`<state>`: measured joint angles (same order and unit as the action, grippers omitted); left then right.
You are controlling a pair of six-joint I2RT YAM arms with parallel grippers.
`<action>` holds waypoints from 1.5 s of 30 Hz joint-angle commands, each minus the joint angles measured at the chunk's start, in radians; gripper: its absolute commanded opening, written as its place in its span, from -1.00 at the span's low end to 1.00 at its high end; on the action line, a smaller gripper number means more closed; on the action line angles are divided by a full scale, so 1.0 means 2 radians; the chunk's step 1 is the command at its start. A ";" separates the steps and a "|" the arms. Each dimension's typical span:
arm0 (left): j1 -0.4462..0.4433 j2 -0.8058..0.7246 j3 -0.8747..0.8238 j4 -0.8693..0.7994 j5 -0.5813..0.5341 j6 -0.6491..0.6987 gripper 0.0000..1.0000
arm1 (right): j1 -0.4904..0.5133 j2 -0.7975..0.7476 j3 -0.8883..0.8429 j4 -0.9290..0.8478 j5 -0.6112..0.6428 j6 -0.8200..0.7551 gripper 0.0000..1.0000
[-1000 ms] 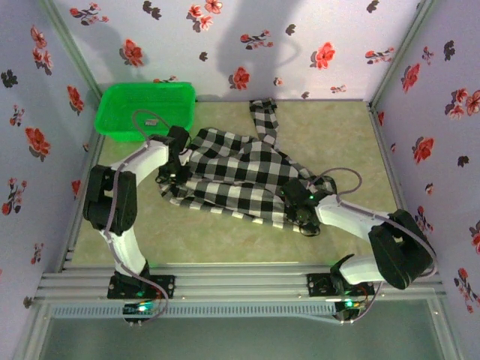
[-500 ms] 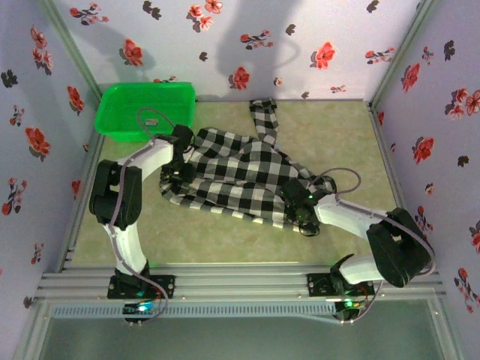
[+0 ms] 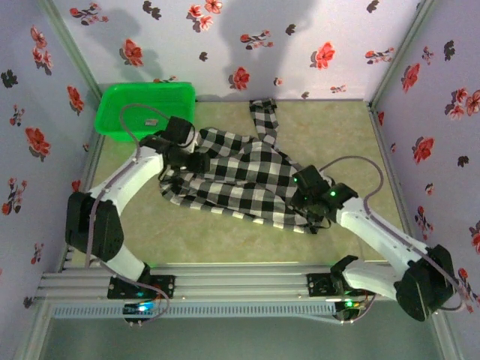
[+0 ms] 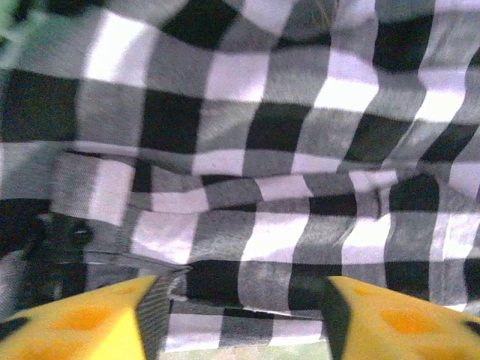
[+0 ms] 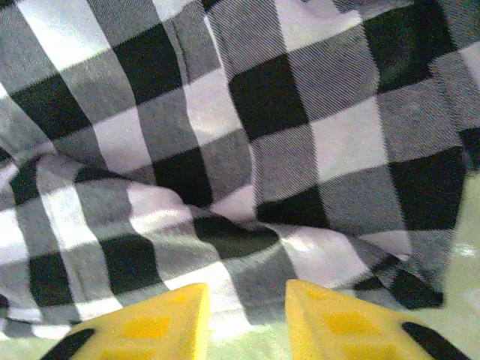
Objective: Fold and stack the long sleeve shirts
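shirt (image 3: pixel 247 169) lies crumpled mid-table (image 3: pixel 225 240), one sleeve (image 3: pixel 264 120) running toward the back wall, and its left end just beside the green basket (image 3: pixel 120 101). left gripper (image 4: pixel 240 292) sits over the shirt's left part, near the basket. Its jaws are wide, with checked cloth lying below the gap. right gripper (image 5: pixel 246 296) sits at the shirt's right near edge. Its jaws are narrow with a small gap showing, cloth edge and table below it. Can't tell if its tips touch the cloth. The two grippers are well apart, one at each end of the shirt.
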<state>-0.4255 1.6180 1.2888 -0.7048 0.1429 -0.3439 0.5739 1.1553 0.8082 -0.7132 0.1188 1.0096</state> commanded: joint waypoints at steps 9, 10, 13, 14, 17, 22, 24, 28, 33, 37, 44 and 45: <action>0.013 0.099 -0.088 0.060 -0.087 -0.057 -0.04 | -0.001 0.191 -0.025 0.077 -0.014 0.014 -0.53; 0.014 0.089 -0.111 0.060 -0.091 -0.063 -0.05 | 0.002 0.184 -0.036 0.073 -0.013 0.019 -0.53; 0.015 0.054 -0.184 0.062 -0.087 -0.085 -0.06 | 0.013 0.161 -0.059 0.052 -0.007 0.034 -0.52; 0.014 0.044 -0.205 0.062 -0.082 -0.094 -0.06 | 0.017 0.155 -0.065 0.042 -0.007 0.038 -0.52; 0.012 -0.001 -0.268 0.058 -0.064 -0.126 -0.04 | 0.037 0.139 -0.075 0.014 -0.008 0.054 -0.52; 0.006 -0.101 -0.321 0.024 -0.041 -0.179 0.17 | 0.086 0.122 -0.079 -0.026 -0.031 0.092 -0.50; 0.004 -0.135 -0.314 0.000 -0.036 -0.192 0.25 | 0.097 0.109 -0.072 -0.045 -0.034 0.102 -0.48; 0.004 -0.185 -0.247 -0.045 -0.027 -0.201 0.52 | 0.089 0.061 -0.007 -0.111 0.004 0.095 -0.26; 0.004 -0.144 -0.123 -0.044 0.002 -0.163 0.65 | 0.008 0.041 0.092 -0.092 0.029 0.032 0.25; 0.003 -0.071 -0.075 0.018 0.056 -0.131 0.66 | -0.093 0.126 0.186 -0.039 -0.006 -0.071 0.34; 0.018 0.047 -0.036 0.055 0.052 -0.090 0.63 | -0.148 0.362 0.396 -0.022 -0.056 -0.237 0.23; 0.022 0.055 -0.037 0.055 0.051 -0.091 0.62 | -0.149 0.391 0.421 -0.022 -0.061 -0.250 0.22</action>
<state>-0.4049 1.6951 1.1908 -0.6033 0.2359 -0.5785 0.2783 1.8252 1.5620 -0.7574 0.0509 0.6960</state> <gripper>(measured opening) 0.814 0.614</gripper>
